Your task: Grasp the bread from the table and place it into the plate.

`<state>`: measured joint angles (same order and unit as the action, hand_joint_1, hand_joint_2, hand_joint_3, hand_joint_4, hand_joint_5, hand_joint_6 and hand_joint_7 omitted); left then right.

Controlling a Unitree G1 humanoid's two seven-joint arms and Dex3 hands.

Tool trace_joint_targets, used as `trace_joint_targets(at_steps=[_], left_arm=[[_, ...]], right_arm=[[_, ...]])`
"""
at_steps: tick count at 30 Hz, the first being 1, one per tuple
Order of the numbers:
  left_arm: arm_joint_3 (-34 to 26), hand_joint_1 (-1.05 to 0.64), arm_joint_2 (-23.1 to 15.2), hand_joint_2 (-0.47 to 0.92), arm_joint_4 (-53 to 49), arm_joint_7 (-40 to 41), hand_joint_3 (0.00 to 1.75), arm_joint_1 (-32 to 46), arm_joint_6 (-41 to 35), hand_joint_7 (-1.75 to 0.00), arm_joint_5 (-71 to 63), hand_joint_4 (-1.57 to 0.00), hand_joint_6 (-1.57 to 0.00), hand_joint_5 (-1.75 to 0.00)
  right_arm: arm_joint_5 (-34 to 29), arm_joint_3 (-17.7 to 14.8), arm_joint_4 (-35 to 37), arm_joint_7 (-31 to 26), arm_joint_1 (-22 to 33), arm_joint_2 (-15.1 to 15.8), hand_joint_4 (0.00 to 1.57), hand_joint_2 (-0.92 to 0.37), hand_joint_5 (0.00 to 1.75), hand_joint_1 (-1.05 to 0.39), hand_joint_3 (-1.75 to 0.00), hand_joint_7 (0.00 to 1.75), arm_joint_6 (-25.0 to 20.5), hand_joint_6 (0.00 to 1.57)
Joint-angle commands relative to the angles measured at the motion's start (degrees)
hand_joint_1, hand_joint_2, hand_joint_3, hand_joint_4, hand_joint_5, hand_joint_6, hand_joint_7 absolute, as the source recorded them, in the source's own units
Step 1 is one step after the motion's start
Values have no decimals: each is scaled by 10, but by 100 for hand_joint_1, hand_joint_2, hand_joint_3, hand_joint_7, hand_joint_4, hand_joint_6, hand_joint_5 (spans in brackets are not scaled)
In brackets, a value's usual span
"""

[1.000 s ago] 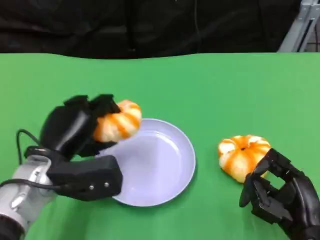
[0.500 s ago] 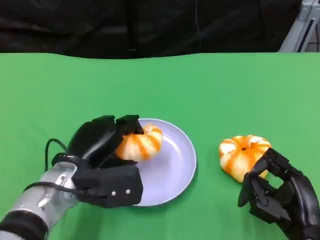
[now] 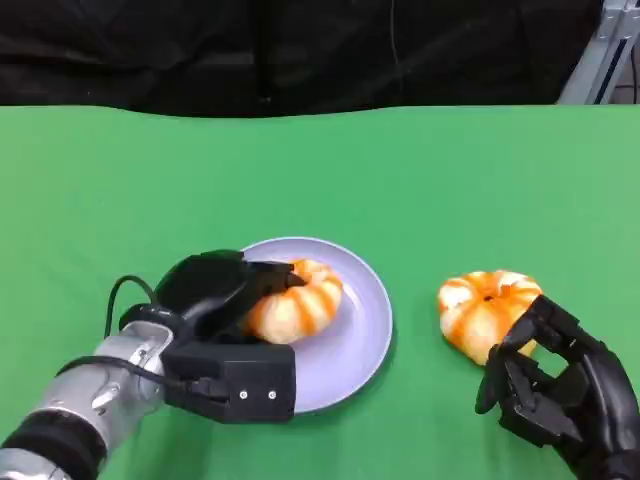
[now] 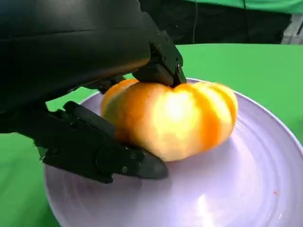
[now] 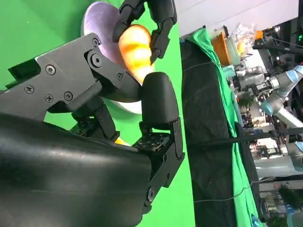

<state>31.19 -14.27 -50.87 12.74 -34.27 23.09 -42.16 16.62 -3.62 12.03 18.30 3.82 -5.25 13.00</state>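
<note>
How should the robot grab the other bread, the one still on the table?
Probably from above, fingers around its rounded sides. The bread on the table lies flat on the green table, domed and ridged, the right hand's fingers close by it. The right hand is nearest and shut; the left hand is letting go of the bread on the plate.

Green table covering [image 3: 450, 180]: lying flat across the whole work surface. Black backdrop [image 3: 300, 50]: hanging along the far edge. Grey metal frame [image 3: 600, 50]: standing at the far right corner.
</note>
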Motion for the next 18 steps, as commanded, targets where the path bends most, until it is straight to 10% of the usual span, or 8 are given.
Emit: trace_joint_targets(at_steps=[1,15,18], left_arm=[[13,-101,-22,92,28,-16,58,10,-19,0,-22,-3,-29,0],[-15,-105,-27,92,61,-1,60,41,7,-3,1,0,-25,0],[-36,-95,-26,92,70,-9,50,52,29,-4,34,-22,-40,-7]], right_arm=[[3,-2,-8,-5,3,2,84,-60,175,-13,-109,170,-7,62],[9,-6,-3,3,1,4,84,-59,175,-14,-109,170,-5,62],[3,-6,-2,-2,0,4,84,-59,175,-14,-108,170,-3,63]])
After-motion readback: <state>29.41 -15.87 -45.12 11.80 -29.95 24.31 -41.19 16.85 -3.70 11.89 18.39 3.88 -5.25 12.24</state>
